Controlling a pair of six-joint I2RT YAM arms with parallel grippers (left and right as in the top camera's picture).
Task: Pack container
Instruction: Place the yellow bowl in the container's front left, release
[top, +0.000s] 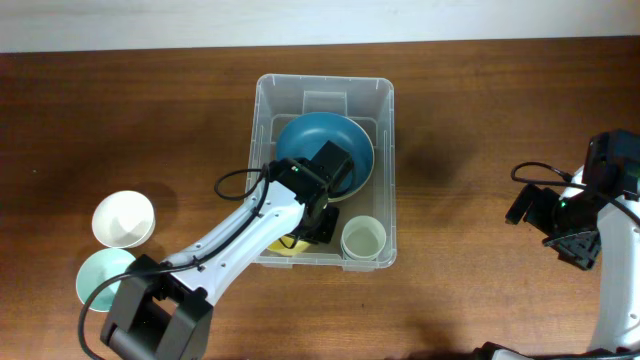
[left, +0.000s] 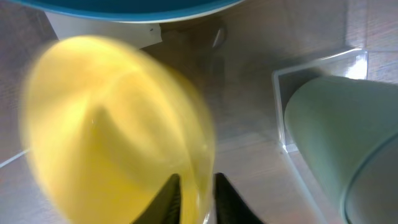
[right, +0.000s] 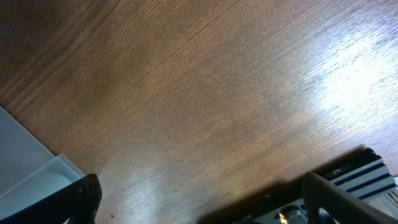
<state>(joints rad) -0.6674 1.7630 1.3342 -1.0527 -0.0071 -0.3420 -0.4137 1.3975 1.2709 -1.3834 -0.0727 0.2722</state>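
The clear container (top: 266, 110) stands mid-table. Inside it a large blue bowl (top: 310, 140) leans at the back and a pale green cup (top: 363, 238) sits in the front right corner. My left gripper (top: 308, 232) reaches down into the front of the container. In the left wrist view its fingertips (left: 194, 179) stand slightly parted astride the rim of a yellow bowl (left: 106, 124), which is blurred while the cup (left: 342, 124) beside it is sharp. My right gripper (top: 572, 248) hovers wide open over bare table at the far right, empty (right: 199, 186).
A white bowl (top: 123, 218) and a mint bowl (top: 100, 275) sit on the table at the left, the mint one partly under my left arm. A corner of the container (right: 31, 168) shows in the right wrist view.
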